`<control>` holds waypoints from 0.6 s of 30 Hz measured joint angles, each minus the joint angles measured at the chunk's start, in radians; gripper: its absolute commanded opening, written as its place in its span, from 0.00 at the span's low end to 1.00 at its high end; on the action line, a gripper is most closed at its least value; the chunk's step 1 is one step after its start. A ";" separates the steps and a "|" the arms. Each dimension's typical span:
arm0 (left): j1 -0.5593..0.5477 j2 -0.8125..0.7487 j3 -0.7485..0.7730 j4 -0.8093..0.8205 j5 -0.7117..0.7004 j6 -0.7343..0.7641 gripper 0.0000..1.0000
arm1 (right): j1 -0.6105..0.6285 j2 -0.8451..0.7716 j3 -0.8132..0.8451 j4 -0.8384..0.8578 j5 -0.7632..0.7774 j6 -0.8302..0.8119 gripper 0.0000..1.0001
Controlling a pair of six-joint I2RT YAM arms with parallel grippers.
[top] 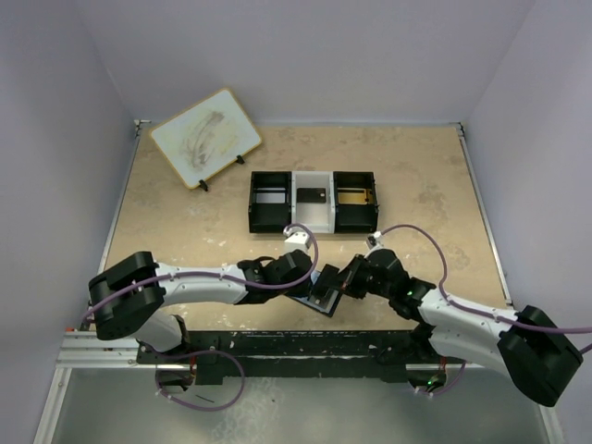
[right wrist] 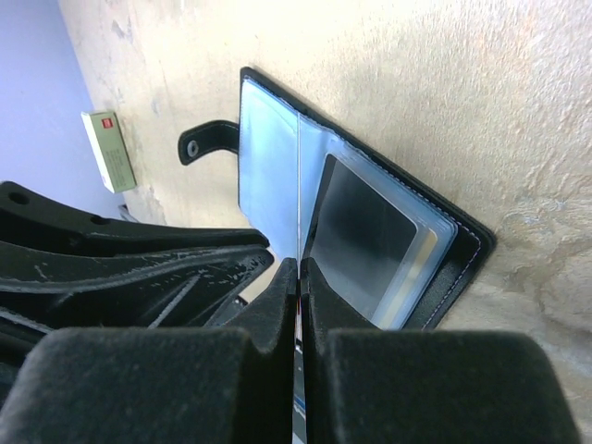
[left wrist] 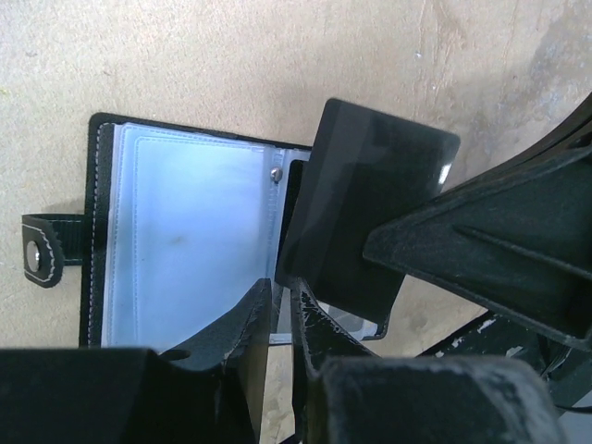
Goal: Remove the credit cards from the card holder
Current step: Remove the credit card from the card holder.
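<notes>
The card holder [top: 319, 298] lies open near the table's front edge. Its pale blue-grey inside [left wrist: 185, 240] faces up, and its snap strap [left wrist: 42, 248] points away from the fold. My right gripper [right wrist: 299, 268] is shut on a dark credit card [left wrist: 370, 199]. It holds the card tilted above the holder's right half, and the right wrist view shows the card edge-on [right wrist: 299, 199]. Another dark card [right wrist: 365, 231] sits in a clear sleeve of the holder. My left gripper [left wrist: 282, 298] is closed to a narrow slit over the holder's near edge.
A black-and-white three-compartment tray [top: 252, 202] stands behind, with a dark card [top: 310, 196] in its middle compartment. A white-and-red little box [top: 296, 235] lies out by the table's edge. A tilted white board [top: 205, 137] stands at the back left.
</notes>
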 measured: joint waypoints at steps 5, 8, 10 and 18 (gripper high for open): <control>-0.009 0.001 0.000 0.001 0.010 0.006 0.12 | 0.000 -0.053 0.012 -0.045 0.039 -0.006 0.00; -0.011 0.011 0.002 0.002 0.023 0.014 0.13 | 0.000 -0.068 0.014 -0.067 0.050 -0.006 0.00; -0.011 0.028 0.006 0.002 0.035 0.016 0.13 | 0.000 -0.069 0.014 -0.079 0.056 -0.006 0.00; -0.018 0.066 0.020 -0.014 0.034 0.018 0.11 | 0.000 -0.069 0.014 -0.096 0.069 -0.006 0.00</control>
